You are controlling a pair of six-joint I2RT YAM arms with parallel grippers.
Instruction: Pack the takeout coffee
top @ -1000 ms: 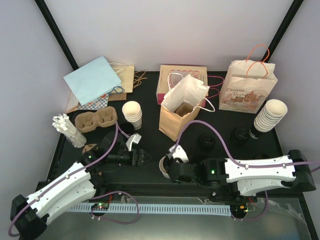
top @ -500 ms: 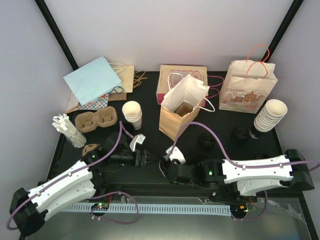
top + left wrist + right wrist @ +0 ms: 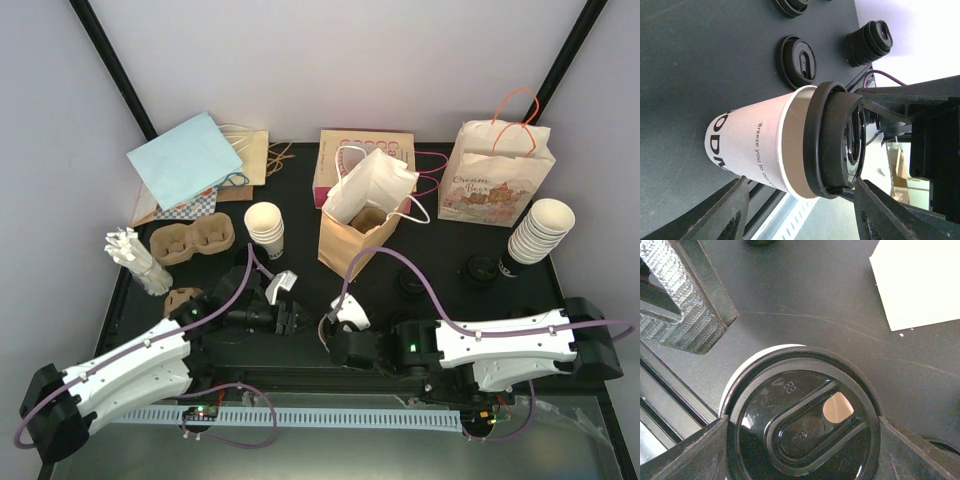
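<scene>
**Subject.** The cup [image 3: 757,147] is cream paper with dark lettering. It stands upright on the desk [image 3: 700,60], close to the near edge and roughly midway along it. A black lid [image 3: 832,140] sits over its rim.

**Right hand** [image 3: 802,422]. It is directly above the cup, pointing down at it. One finger stands at each side of the lid, and both wrist views show them against the lid's edge. Finding: clamped on the lid.

**Left hand** [image 3: 801,184]. It is on the cup's left, about level with the cup's top, aimed at the cup's side. Its fingers are apart, and the cup lies in line with the gap between them. In the right wrist view one ribbed pad [image 3: 675,315] stands clear of the lid, with bare desk between them. No contact with the cup is seen. I cannot tell whether the tips reach past the cup's wall.

**Surroundings.**
- A loose lid [image 3: 799,61] lies flat beyond the cup, toward the right edge.
- A short lid stack [image 3: 870,42] stands further the same way.
- A brown bag [image 3: 350,245] stands behind the cup and apart from it.
</scene>
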